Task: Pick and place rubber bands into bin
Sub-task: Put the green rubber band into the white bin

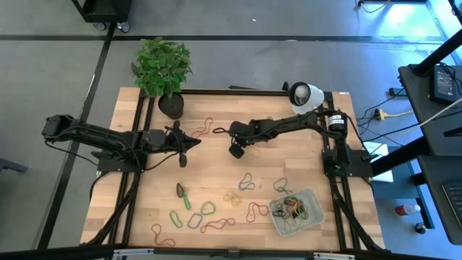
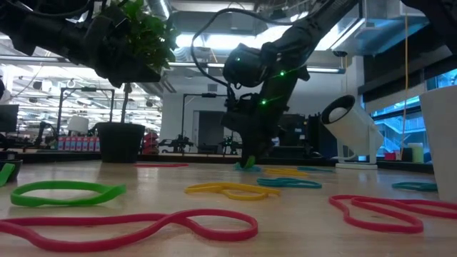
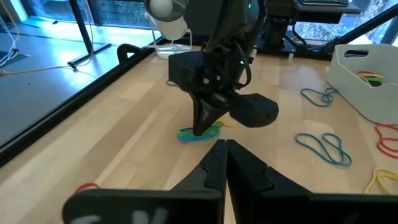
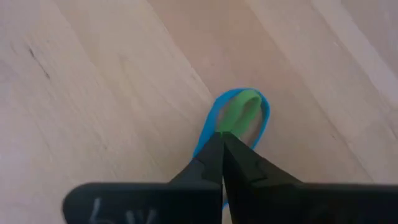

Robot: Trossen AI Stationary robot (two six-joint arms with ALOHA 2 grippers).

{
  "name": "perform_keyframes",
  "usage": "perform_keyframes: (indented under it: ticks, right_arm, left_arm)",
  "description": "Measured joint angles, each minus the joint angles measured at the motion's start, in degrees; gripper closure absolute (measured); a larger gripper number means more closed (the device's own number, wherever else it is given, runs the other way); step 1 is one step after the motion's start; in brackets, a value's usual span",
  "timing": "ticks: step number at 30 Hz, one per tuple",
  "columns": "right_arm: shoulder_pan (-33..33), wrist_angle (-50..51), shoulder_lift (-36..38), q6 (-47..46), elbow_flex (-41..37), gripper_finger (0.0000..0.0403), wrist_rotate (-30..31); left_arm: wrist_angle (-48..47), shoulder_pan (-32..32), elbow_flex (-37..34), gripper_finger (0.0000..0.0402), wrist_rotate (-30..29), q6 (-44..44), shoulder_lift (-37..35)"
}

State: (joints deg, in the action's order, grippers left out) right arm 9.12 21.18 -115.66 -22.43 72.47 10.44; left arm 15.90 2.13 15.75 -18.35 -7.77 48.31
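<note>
My right gripper [image 1: 236,151] stands near the table's middle, pointing down, shut on a small blue and green rubber band bundle [image 4: 241,112], which also shows in the left wrist view [image 3: 200,134]. My left gripper [image 1: 185,146] hovers to its left, shut and holding nothing. Several loose rubber bands lie flat on the wood nearer the near edge: green [image 1: 206,209], red [image 1: 216,225], yellow [image 1: 232,196], teal [image 1: 247,180]. The pale bin [image 1: 312,195] sits at the near right and holds a tangle of bands. My right gripper pinches the blue and green bands between its two fingertips around the loops' middle. The fingers come from above, pointing down. The rest of the loops lies on the table beyond the fingertips [image 2: 249,166] and back under the fingers.
A potted plant [image 1: 164,68] stands at the far left corner and a white round device [image 1: 304,94] at the far right. A red band [image 1: 206,130] lies near the far edge. Loose bands lie between the grippers and the bin.
</note>
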Motion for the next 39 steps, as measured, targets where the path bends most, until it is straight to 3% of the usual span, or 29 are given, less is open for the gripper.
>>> perform_keyframes:
  ticks: [17,28,39]
  right_arm:
    - [-5.1,9.5,11.5,0.1,-0.1,0.0401,0.1]
    - [-5.4,-6.7,7.9,-1.1,-7.8,0.0344,0.2]
    - [-5.1,-9.5,6.2,1.8,-8.3,0.0295,1.7]
  left_arm:
    - [0.1,0.0,0.0,0.0400,0.0,0.0,0.0]
    - [0.6,0.0,0.0,0.0395,-0.1,0.0,0.0]
    - [0.6,0.0,0.0,0.0396,-0.1,0.0,0.0]
